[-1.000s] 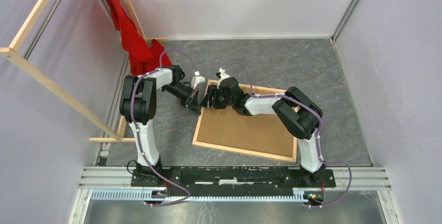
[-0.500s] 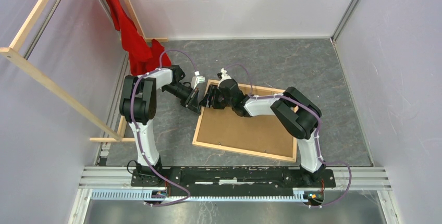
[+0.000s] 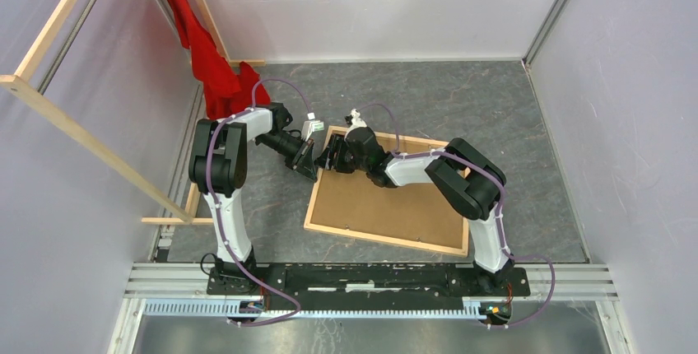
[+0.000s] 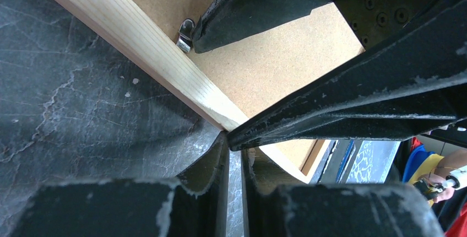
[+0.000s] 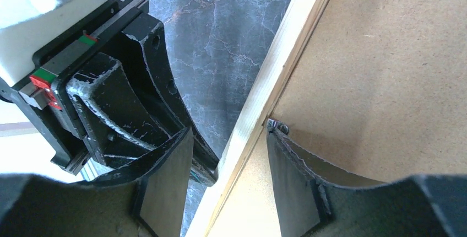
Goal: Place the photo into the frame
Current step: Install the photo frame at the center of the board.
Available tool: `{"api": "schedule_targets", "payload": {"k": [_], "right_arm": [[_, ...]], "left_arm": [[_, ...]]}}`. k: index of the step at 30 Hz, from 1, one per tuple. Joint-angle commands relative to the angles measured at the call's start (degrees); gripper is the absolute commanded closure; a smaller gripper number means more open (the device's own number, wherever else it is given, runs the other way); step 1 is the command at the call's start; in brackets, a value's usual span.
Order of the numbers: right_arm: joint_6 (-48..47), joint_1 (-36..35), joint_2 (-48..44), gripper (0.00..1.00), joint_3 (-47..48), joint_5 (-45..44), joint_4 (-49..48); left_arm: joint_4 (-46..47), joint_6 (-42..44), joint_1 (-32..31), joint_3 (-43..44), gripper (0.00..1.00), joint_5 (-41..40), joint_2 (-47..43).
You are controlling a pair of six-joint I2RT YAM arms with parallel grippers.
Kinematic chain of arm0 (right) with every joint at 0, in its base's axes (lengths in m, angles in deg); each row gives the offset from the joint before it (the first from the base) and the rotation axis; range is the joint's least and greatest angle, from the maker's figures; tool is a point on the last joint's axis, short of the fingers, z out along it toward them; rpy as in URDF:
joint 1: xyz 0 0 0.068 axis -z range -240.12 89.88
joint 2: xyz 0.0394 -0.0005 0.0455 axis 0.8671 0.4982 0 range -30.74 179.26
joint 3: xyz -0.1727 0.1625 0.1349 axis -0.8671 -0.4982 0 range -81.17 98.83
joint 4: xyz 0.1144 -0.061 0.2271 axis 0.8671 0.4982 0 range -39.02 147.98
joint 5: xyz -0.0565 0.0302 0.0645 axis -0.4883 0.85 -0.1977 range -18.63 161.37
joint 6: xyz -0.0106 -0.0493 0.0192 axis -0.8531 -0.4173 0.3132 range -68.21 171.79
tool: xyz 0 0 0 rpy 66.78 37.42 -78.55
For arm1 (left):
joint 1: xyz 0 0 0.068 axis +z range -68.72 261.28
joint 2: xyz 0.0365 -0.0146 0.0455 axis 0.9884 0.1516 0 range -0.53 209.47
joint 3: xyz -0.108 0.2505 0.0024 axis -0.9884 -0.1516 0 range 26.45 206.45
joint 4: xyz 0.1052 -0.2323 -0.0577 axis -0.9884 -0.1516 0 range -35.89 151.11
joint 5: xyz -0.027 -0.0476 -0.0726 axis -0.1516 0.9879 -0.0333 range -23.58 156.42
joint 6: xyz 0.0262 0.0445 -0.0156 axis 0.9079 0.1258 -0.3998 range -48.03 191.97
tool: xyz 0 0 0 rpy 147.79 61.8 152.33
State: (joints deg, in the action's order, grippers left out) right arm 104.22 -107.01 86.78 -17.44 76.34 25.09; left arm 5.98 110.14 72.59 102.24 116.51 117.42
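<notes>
The left tool [image 3: 309, 165], pinched nearly shut, points at the left rail of the frame [image 3: 387, 239]. The right tool [image 3: 330, 159] stands released astride that rail, one finger beside a metal clip [image 5: 277, 126]. The frame lies flat on the grey surface [image 3: 461, 99], brown backing [image 3: 387, 202] upward.

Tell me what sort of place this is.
Most likely a robot test booth in a lab, not a home. Plain white walls box in a grey marbled table, and the left arm and right arm are mounted on a metal rail at its near edge.
</notes>
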Motion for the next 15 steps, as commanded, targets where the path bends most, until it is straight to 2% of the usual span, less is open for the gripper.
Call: {"api": "schedule_targets", "payload": {"k": [1,5,8,12,15], "right_arm": [[-0.8,-0.3,1.78,0.42,0.4,-1.66,0.46],[-4.28,-0.28,-1.89,0.41,-1.67,-1.46,0.62],[-11.33,-0.3,-8.5,0.36,-5.38,-0.24,1.16],[-25.87,-0.37,-20.94,0.3,-11.79,5.45,5.41],[-36.08,-1.08,-29.81,0.25,-17.06,9.13,14.33]], "left_arm": [[2.66,0.68,-0.54,-0.09,0.83,-0.72,0.66],[1.91,0.78,-0.19,0.34,0.82,-1.3,-0.19],[-0.39,1.32,1.3,2.71,0.76,-1.33,-0.97],[-4.87,4.07,3.06,5.71,0.58,-1.87,-3.48],[-6.78,5.94,3.41,5.56,0.47,-2.92,-7.1]]}}
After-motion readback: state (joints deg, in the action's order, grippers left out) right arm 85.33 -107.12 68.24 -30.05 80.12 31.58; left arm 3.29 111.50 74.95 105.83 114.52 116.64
